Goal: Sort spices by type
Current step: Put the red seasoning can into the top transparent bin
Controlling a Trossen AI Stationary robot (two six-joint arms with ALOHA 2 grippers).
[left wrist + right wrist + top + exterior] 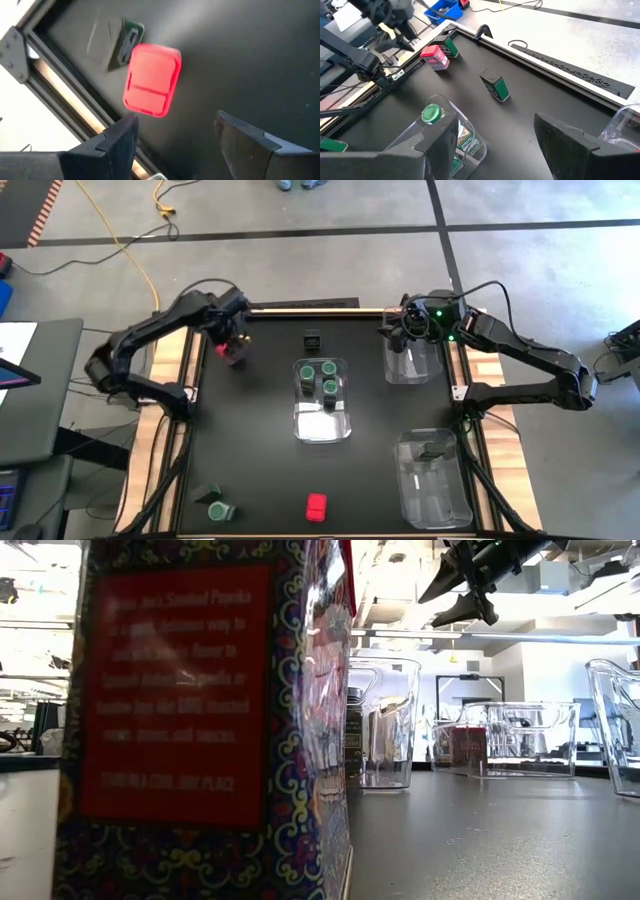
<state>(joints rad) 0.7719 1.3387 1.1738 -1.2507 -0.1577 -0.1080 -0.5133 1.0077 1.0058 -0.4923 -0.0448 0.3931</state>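
So far, three green-topped jars (323, 374) are gathered in the middle bin (322, 425). Red boxes (316, 506) and dark tins (312, 339) remain loose on the worktop (260, 440). One red box (151, 80) is hovered over by the left pincer (175, 137), fingers apart; the right pincer (495, 140) is likewise spread.

3 red boxes (316, 506), 4 green-topped jars (329, 387), 4 dark tins (312, 339), 3 clear bins (433, 490)
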